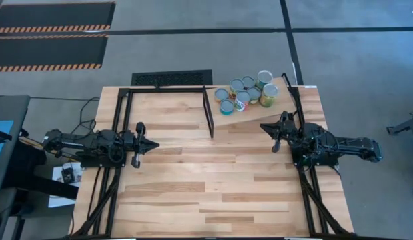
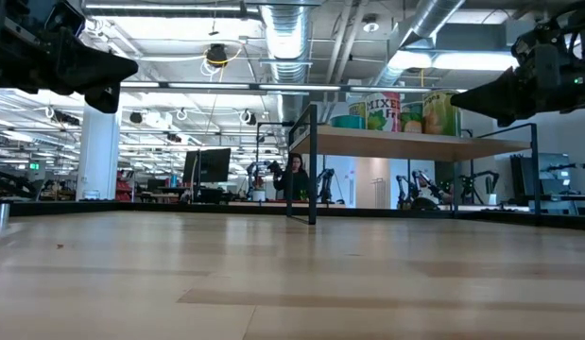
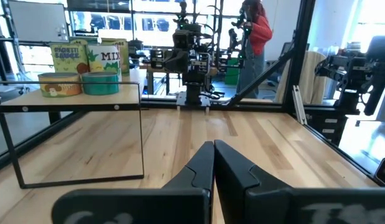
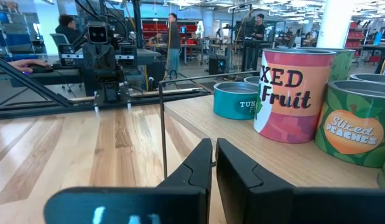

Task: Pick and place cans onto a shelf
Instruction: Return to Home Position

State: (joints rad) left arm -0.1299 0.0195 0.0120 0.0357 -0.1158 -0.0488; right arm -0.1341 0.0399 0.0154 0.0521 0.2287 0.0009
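Planked wooden tabletop (image 1: pixel 193 193) bare between the arms. Light wood shelf board on its thin black metal frame (image 2: pixel 405 144) stands at the far edge, toward the right arm's side. On it, a tight cluster of about eight small cylindrical tins with silvery tops and coloured labels (image 1: pixel 246 93), all upright and touching or nearly so; none seen on the tabletop. Job looks done bar the retreat. Left gripper (image 1: pixel 155 144) held above the table on its own side, well apart from the shelf, fingers pressed together, empty. Right gripper (image 1: pixel 263 126) near the shelf's front corner, fingers likewise closed on nothing. For homing: draw the right arm straight back from the shelf, fingers shut and high, so nothing clips the frame or nudges the tins.
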